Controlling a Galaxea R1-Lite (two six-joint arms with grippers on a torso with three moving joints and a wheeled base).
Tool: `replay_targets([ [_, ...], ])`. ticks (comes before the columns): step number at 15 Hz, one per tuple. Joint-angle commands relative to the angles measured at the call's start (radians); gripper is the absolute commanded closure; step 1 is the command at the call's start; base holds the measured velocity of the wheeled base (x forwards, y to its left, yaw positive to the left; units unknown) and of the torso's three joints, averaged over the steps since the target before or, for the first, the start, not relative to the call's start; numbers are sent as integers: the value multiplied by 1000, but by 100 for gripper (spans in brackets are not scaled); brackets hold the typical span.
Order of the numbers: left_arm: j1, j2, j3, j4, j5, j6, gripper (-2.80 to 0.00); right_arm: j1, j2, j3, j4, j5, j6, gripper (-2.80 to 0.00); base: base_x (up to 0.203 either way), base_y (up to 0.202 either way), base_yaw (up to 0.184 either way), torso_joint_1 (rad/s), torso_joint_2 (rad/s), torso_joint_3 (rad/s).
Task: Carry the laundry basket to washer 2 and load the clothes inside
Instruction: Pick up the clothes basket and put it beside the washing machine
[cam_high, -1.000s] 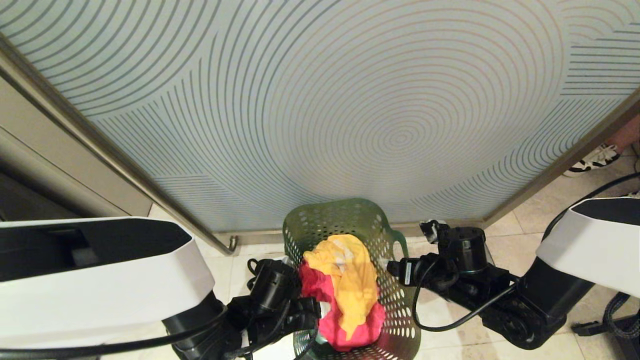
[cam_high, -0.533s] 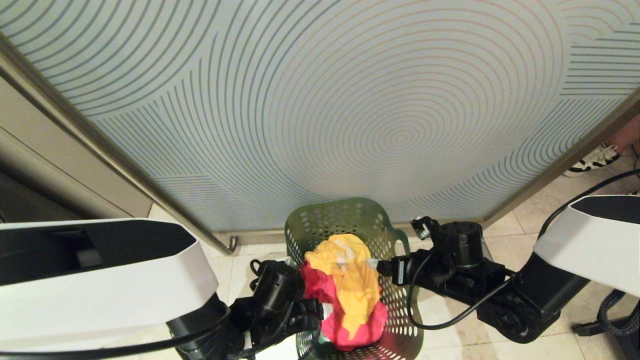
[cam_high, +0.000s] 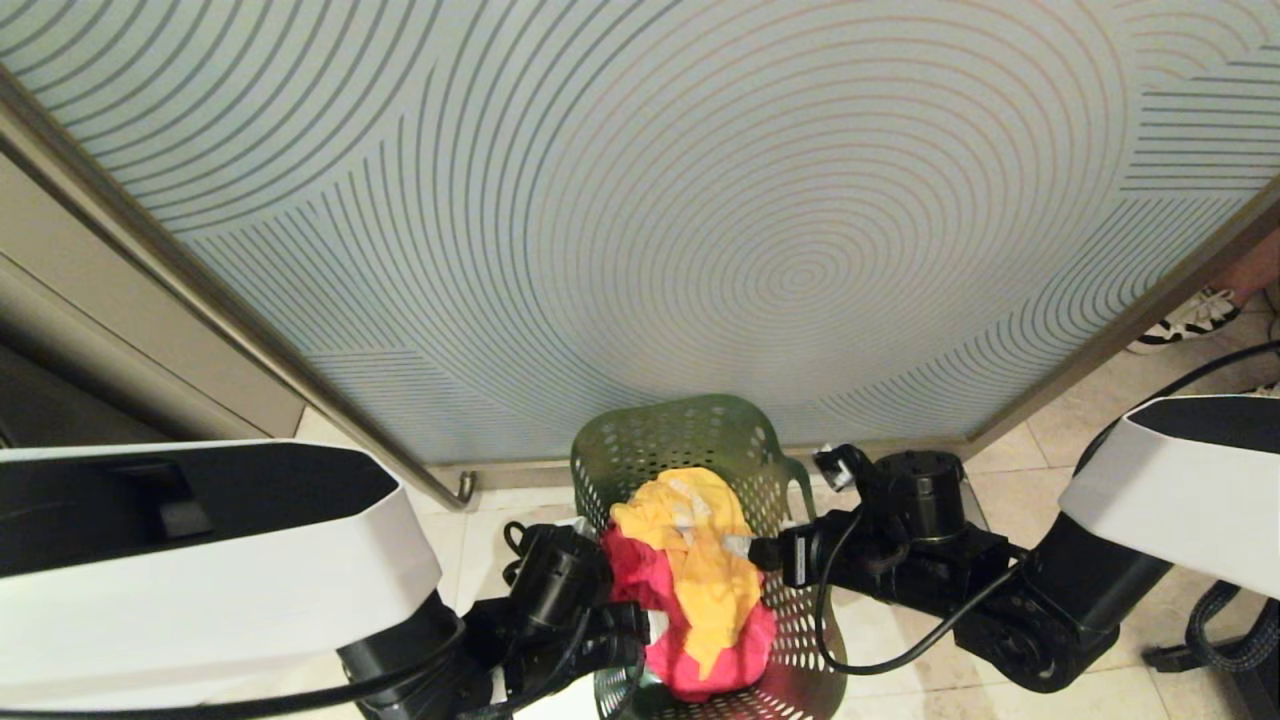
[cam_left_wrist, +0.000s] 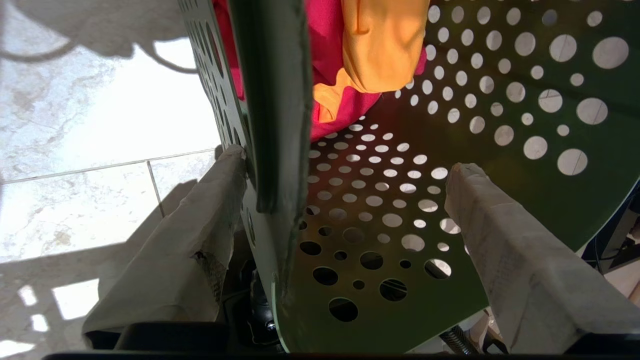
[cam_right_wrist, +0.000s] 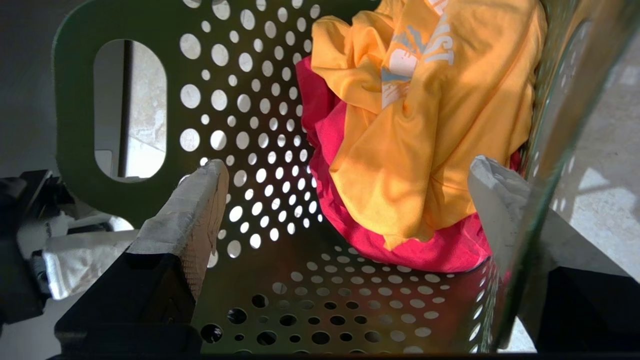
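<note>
Straddling opposite walls of the laundry basket, left gripper and right gripper stood with jaws wide, unclamped.

The right hand has moved in toward the laundry basket, from just outside its right wall to across the rim, its tip now at the edge of the yellow garment. Its wrist has rolled, and its cable loop has shifted along with it.
</note>
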Motion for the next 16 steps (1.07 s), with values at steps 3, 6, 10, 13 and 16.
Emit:
replay_targets([
  [3,-12,-1,-1,-5,0,-2,-280,-3,9,1,-6,-2,4,-280,0,0,0,0,0,0],
  [6,-12,2,-2,-5,2,-2,-280,-3,23,1,-6,-5,4,-280,0,0,0,0,0,0],
  [10,-12,4,-13,-5,0,-3,-280,-3,23,-5,-6,-6,4,-280,0,0,0,0,0,0],
  [13,-15,4,-22,-5,2,-1,-280,-3,21,-5,-6,-6,1,-280,0,0,0,0,0,0],
  [16,-21,2,-22,-5,-3,-3,-280,-3,23,-2,-6,-9,1,-280,0,0,0,0,0,0],
])
